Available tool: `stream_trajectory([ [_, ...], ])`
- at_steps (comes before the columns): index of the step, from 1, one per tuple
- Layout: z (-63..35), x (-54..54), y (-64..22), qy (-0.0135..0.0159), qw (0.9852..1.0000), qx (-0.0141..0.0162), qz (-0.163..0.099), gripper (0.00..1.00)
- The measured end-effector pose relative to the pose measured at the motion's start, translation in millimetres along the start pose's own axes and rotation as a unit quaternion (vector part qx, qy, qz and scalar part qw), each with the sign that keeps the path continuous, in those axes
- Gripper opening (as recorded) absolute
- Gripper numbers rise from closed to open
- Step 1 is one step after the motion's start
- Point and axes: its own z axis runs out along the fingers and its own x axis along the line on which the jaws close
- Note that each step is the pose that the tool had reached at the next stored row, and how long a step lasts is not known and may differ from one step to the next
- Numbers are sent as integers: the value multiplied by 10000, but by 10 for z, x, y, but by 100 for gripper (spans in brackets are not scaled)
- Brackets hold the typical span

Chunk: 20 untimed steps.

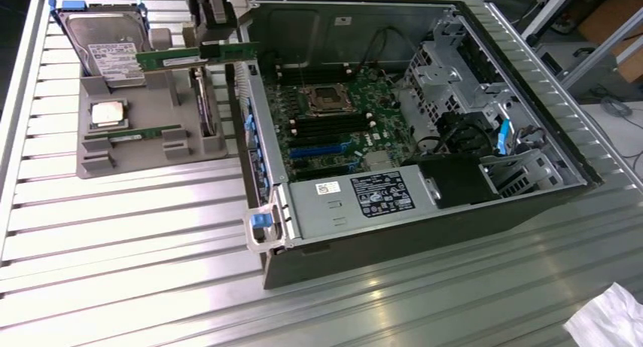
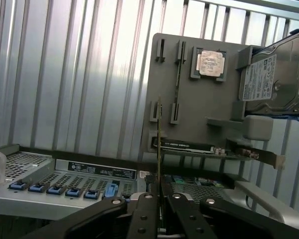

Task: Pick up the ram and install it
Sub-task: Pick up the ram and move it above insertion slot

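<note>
Above the tray [image 1: 141, 157] at the exterior view's far left, beside the open case [image 1: 422, 238], the gripper [image 1: 214, 52] pinched the ram [image 1: 166, 59] narrowly by its upper edge; presumably keeping its contact edge free.

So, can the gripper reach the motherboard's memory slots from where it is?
Probably yes: the gripper, shut on the ram, hangs beside the open case, and nothing covers the memory slots.
</note>
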Motion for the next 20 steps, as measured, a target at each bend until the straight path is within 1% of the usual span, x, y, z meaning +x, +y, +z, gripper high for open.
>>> stream_trajectory([
  [4,-1,6,-42,-2,10000,-11,1,13],
  [10,-2,12,-80,-3,10000,-20,1,13],
  [20,-5,27,-166,-7,10000,-42,2,13],
])
